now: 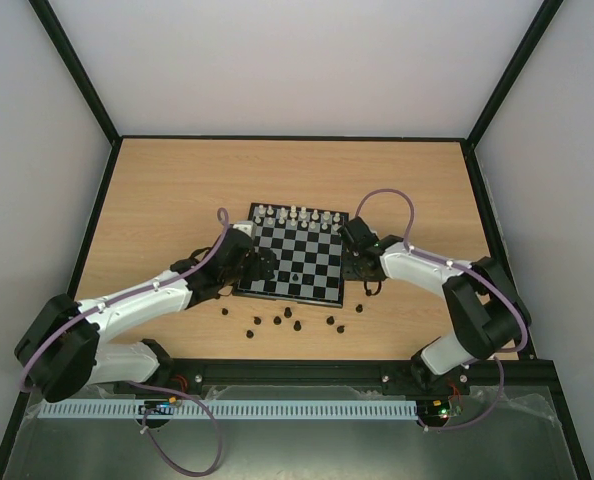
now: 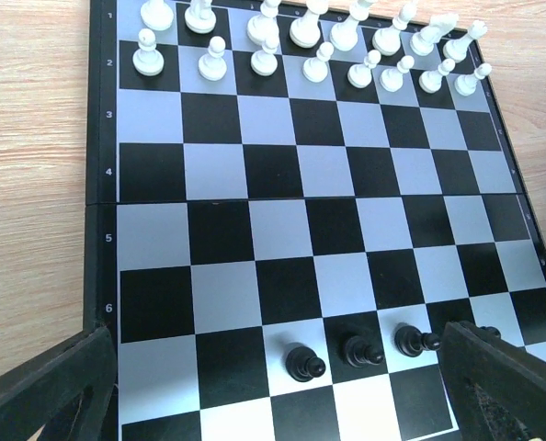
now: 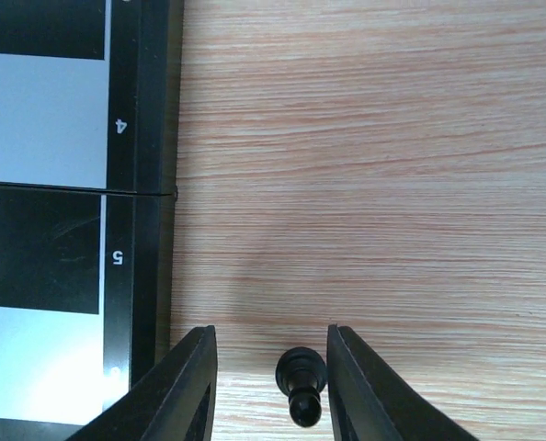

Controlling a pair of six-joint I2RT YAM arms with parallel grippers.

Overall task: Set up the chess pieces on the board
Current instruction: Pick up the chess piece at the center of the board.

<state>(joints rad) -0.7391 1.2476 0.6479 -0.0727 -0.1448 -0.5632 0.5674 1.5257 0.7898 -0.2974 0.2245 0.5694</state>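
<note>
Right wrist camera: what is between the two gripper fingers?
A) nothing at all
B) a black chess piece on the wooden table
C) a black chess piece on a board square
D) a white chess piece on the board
B: a black chess piece sits on the wooden table, just off the board, between the fingers of the open right gripper.

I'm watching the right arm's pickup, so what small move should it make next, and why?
Probably close the right gripper on the black pawn. In the right wrist view the pawn sits on the table between its open jaws, just off the board edge, not yet clamped.
</note>
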